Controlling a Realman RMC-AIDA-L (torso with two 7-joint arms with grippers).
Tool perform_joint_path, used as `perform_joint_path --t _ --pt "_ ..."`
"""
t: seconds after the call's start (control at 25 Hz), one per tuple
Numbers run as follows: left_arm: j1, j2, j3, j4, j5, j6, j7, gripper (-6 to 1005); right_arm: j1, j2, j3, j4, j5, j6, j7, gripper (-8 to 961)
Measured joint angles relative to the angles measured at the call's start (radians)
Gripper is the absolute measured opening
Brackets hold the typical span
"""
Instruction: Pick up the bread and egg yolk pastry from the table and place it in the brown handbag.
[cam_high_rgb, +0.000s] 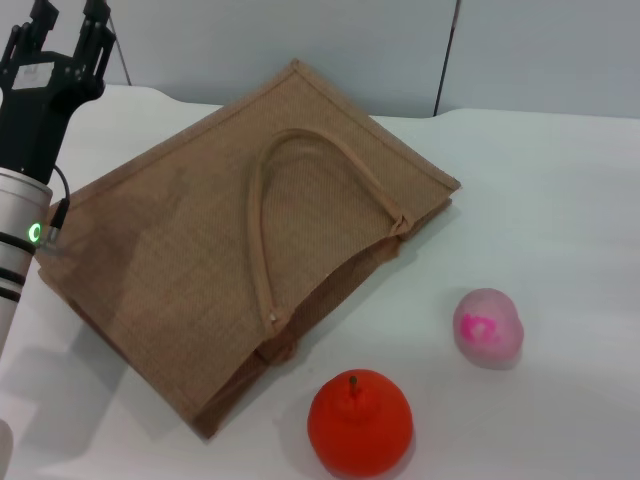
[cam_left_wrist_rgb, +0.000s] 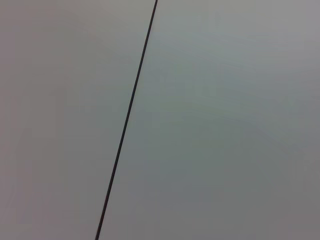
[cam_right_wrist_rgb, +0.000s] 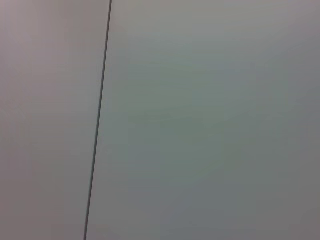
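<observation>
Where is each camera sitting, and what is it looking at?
Head view: from the robot's head, down at the brown handbag, a pink ball and an orange fruit; the raised left pincer shows.
Left wrist view: faces a blank wall with one dark seam; no body shows.
Right wrist view: the same, with its seam.
Both wrist views share that plain wall.

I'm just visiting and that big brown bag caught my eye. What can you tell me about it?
The brown handbag is a large tan tote of coarse, jute-like weave. It lies flat on the white table, turned at a diagonal, mouth toward the near right. One long looped handle of the same colour rests on its top face. Nothing grips it; the left tool is raised beyond its far left corner. What is inside cannot be seen.
</observation>
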Motion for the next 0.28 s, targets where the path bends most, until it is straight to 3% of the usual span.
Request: perform_joint_path --t 0.28 --pt "-0.003 0.002 0.003 0.0 0.0 0.003 0.0 643 0.004 0.0 -0.003 0.0 0.0 0.022 0.003 856"
